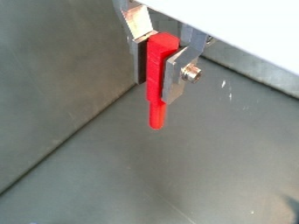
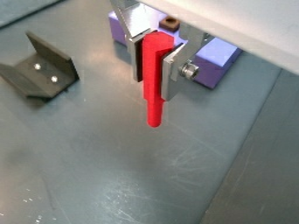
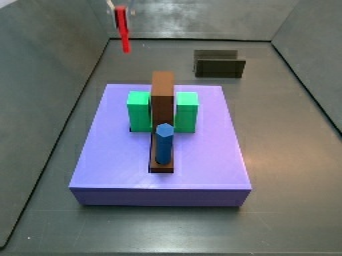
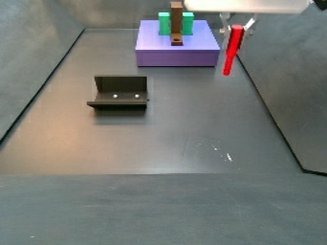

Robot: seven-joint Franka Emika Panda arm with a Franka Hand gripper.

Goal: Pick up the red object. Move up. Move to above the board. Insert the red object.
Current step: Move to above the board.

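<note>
Red object [image 2: 153, 83] hangs vertical, long axis straight up-down, free end pointing down at the worktop [image 4: 166, 144], upper end clamped in the hand [image 2: 156, 54]. Both wrist views show the silver fingers [image 1: 179, 72] closed on its top part, only the peg's thin lower end sticking out below. It's clear of the floor.

Hand points straight down, high up; only its tip shows in a side view [image 3: 115, 6]. In a side view [image 4: 232, 27] it's off to one side of the board [image 4: 160, 53], not over it.

Board [image 3: 120, 160] lies flat, carrying brown strip [image 3: 163, 95], green blocks [image 3: 138, 112] and upright blue peg [image 3: 163, 142]. Fixture [image 4: 120, 93] stands well apart.
</note>
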